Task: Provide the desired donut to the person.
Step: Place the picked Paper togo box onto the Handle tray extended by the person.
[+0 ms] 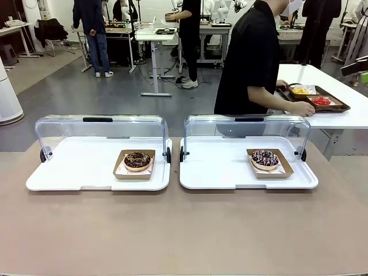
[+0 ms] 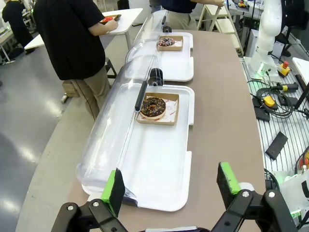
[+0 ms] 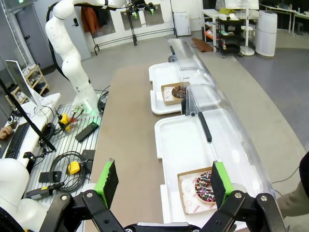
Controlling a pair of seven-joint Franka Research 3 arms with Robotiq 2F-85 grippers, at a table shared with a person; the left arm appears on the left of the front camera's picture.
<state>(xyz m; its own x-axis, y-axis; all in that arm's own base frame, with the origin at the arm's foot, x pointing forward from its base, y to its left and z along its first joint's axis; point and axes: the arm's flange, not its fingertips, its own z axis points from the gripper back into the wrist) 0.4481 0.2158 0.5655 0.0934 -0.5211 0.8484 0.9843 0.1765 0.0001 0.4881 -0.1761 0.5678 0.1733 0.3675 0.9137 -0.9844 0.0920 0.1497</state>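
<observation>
Two donuts lie on brown paper trays. The left donut (image 1: pixel 137 160) (image 2: pixel 153 106) (image 3: pixel 179 92) is chocolate with light sprinkles. The right donut (image 1: pixel 265 158) (image 2: pixel 167 42) (image 3: pixel 205 186) carries pink and white sprinkles. The person (image 1: pixel 253 57) (image 2: pixel 72 38) in black stands at the far right, turned away, hands on a dark brown tray (image 1: pixel 333 107) on a side table. My left gripper (image 2: pixel 170 182) hangs open high above the near end of its white tray (image 2: pixel 154 169). My right gripper (image 3: pixel 162 183) is open above its own white tray (image 3: pixel 178 145), the donut just beyond its right finger.
Each white serving tray (image 1: pixel 75 172) (image 1: pixel 224 172) has a clear hinged cover (image 1: pixel 100 129) (image 1: pixel 247 129) swung open toward the far side. The brown table (image 1: pixel 184 230) is bare in front. Cables and boxes (image 2: pixel 270 101) lie beside the table. The left arm (image 3: pixel 67 43) shows in the right wrist view.
</observation>
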